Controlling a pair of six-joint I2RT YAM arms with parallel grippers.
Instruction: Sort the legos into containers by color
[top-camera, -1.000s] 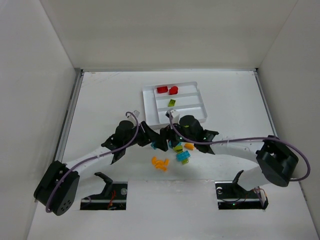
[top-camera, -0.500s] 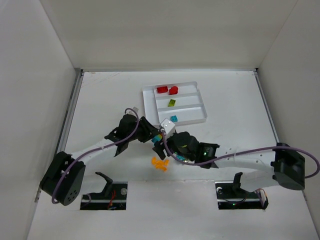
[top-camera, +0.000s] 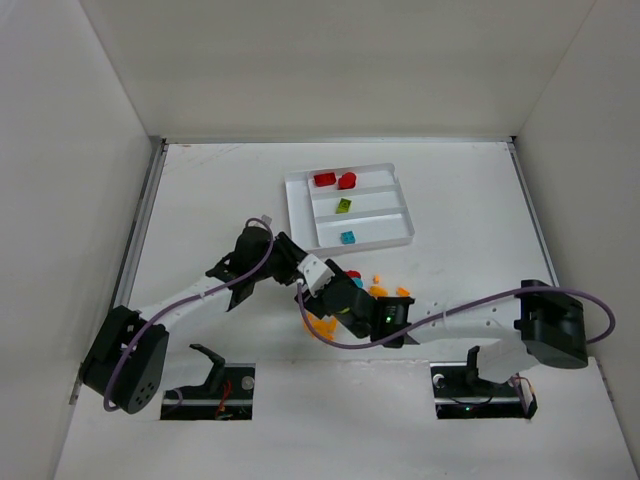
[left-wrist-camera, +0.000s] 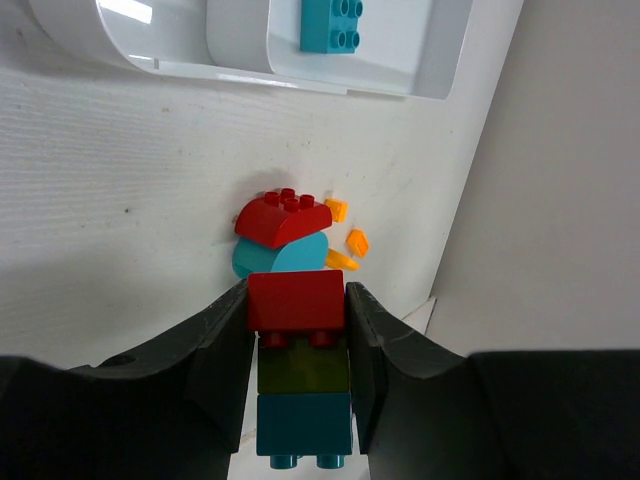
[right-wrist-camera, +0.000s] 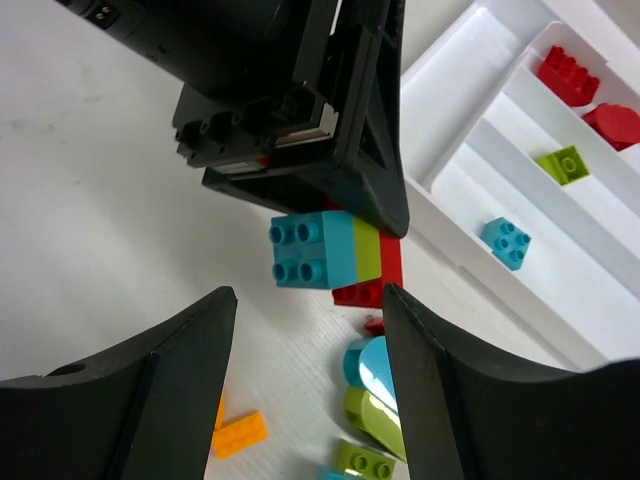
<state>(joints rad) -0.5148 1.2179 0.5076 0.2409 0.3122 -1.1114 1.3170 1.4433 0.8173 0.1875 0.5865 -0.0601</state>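
- The left gripper (left-wrist-camera: 296, 300) is clamped on a stack (left-wrist-camera: 300, 365) of three legos: red at the tip, lime in the middle, teal nearest the wrist. Its matte black fingers (left-wrist-camera: 225, 350) press the stack's smooth sides. Whether the stack touches the table (top-camera: 200, 200) I cannot tell.
- In the right wrist view, the left gripper's boxy black body hangs over the stack and hides most of the red end. The teal end shows four round studs.
- The right gripper (right-wrist-camera: 307, 295) stands with its jaws apart, one curved black finger on each side of the stack, with bare table between only one finger and the stack.
- Just beyond the stack lies a loose pile (left-wrist-camera: 283, 235). A glossy red brick with a rounded top sits on a teal dome-shaped piece, with small orange bits (left-wrist-camera: 357, 241) beside them. More lime pieces (right-wrist-camera: 370, 415) and an orange brick (right-wrist-camera: 240, 433) lie near the right gripper.
- From above, the right wrist covers most of this pile.
- The table is white, with a fine ribbed grain.
- Farther right and back sits the tray (top-camera: 385, 207), shiny white plastic with low walls. Its far slot holds two red bricks (top-camera: 335, 180), the middle slot a lime brick (top-camera: 343, 206), and the near slot a teal brick (top-camera: 348, 238).
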